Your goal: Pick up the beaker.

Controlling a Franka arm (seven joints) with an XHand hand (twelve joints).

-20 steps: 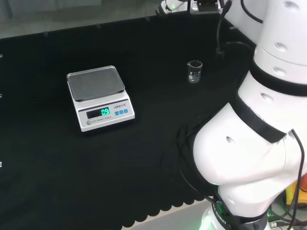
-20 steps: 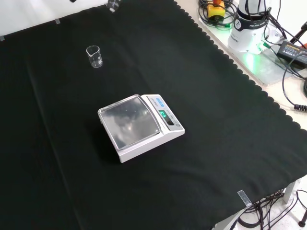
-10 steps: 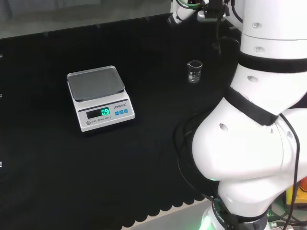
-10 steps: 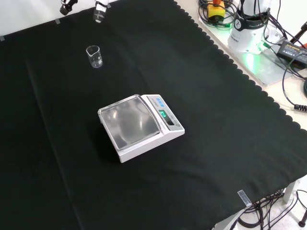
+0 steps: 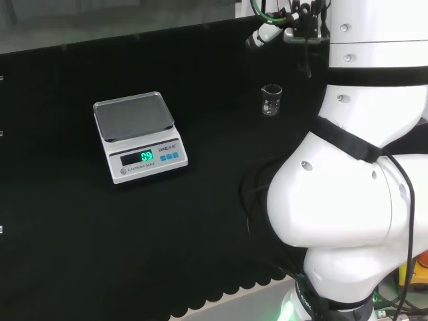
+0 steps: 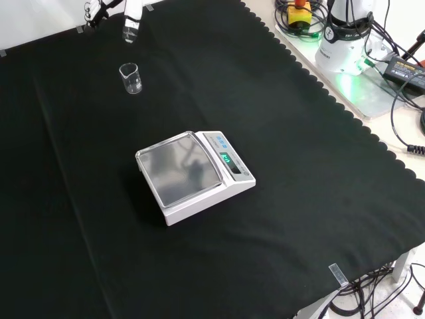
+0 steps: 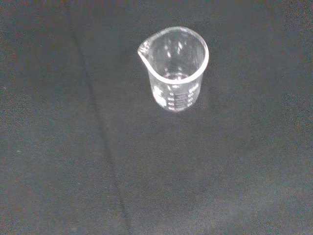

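Since the beaker [image 7: 175, 68] looks light, slick and breakable, we would wrap its wall mid-height; our hand [image 6: 131, 25] hovers apart, fingers seemingly uncurled, holding nothing.

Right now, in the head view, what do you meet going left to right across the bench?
Scale → beaker → the arm's white links.

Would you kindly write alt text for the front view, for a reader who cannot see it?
A small clear beaker stands upright on black cloth, with the robot's hand hovering just beyond it, not touching. A white scale sits mid-cloth, nearer the camera.
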